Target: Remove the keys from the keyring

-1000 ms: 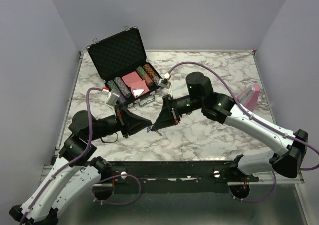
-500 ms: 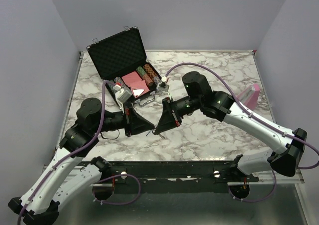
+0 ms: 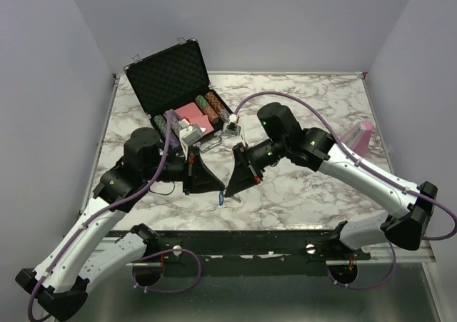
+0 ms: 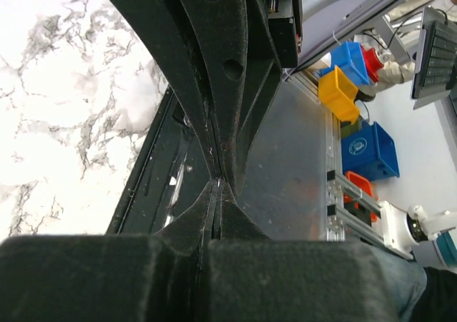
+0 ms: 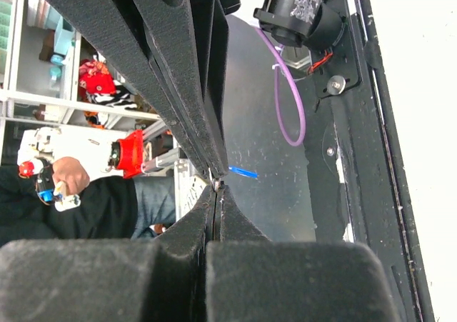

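Note:
My two grippers meet tip to tip above the near part of the marble table (image 3: 314, 101). The left gripper (image 3: 218, 187) comes in from the left and the right gripper (image 3: 228, 187) from the right. Both have their jaws pressed together on the tiny bunch of keys (image 3: 222, 193), whose bright blue piece (image 3: 221, 200) hangs just below the tips. In the left wrist view the left gripper (image 4: 217, 184) shows a small silvery glint at its tip. In the right wrist view the right gripper (image 5: 216, 187) pinches a bit of metal, with the blue piece (image 5: 243, 172) beside it. The ring itself is hidden.
An open black case (image 3: 171, 72) with poker chips (image 3: 214, 106) and a pink card stands at the back left, just behind the left arm. A pink object (image 3: 359, 138) lies at the table's right edge. The table's front edge is close below the grippers.
Both grippers have shifted toward the near edge, still tip to tip. The left gripper has dropped a little. The blue piece now hangs in view below the tips.

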Available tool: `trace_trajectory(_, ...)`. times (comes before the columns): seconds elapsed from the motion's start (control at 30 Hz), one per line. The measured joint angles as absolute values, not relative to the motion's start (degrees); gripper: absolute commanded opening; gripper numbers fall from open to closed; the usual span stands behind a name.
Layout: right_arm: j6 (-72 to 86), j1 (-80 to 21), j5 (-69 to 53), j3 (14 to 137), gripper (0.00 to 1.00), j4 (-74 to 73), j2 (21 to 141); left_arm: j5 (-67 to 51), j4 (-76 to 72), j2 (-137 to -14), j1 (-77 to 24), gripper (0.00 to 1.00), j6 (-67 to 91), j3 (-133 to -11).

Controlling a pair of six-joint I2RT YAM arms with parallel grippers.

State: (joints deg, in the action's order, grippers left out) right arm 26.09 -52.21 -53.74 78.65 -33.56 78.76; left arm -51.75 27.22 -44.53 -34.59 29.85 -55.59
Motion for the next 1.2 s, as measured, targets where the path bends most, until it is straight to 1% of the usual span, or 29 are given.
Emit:
trace_trajectory(0.47, 22.85, -52.51, -55.44, 80.09, 0.01, -37.71, 79.83, -58.37, 34.06, -50.54, -34.57, 0.0, 24.25, -60.25)
trace_trajectory(0.5, 22.76, -52.51, -55.44, 80.09, 0.01, -37.89, 79.83, -58.59, 34.22, -50.81, -34.57, 0.02, 24.16, -60.34)
trace_trajectory(0.53, 22.63, -52.51, -55.4, 80.09, 0.01, -38.0, 79.83, -58.65, 34.39, -50.96, -34.57, 0.08, 24.18, -60.36)
trace_trajectory(0.63, 22.59, -52.51, -55.37, 80.09, 0.01, -38.15, 79.83, -58.5, 34.85, -51.2, -34.57, 0.38, 24.25, -60.64)
trace_trajectory(0.7, 22.68, -52.56, -55.44, 80.09, 0.01, -37.34, 79.83, -57.08, 35.59, -51.24, -34.57, 0.52, 23.97, -61.04)
trace_trajectory(0.77, 23.03, -52.66, -55.75, 80.07, 0.01, -36.77, 79.66, -55.44, 36.25, -51.29, -34.57, 0.59, 24.01, -61.3)
trace_trajectory(0.83, 23.49, -52.69, -55.86, 79.7, 0.01, -35.81, 79.13, -53.36, 36.75, -51.07, -34.57, 0.63, 24.25, -61.56)
trace_trajectory(0.93, 24.6, -52.66, -55.75, 78.41, 0.01, -33.61, 77.84, -50.09, 37.87, -50.39, -34.63, 0.65, 24.73, -62.52)
trace_trajectory(1.03, 25.91, -52.66, -55.13, 76.71, 0.01, -30.85, 76.36, -45.15, 37.91, -48.77, -34.72, 0.65, 26.57, -63.22)
trace_trajectory(1.2, 28.8, -52.84, -53.01, 74.08, 0.01, -28.27, 74.72, -31.42, 35.31, -40.86, -34.61, 0.64, 33.04, -62.13)
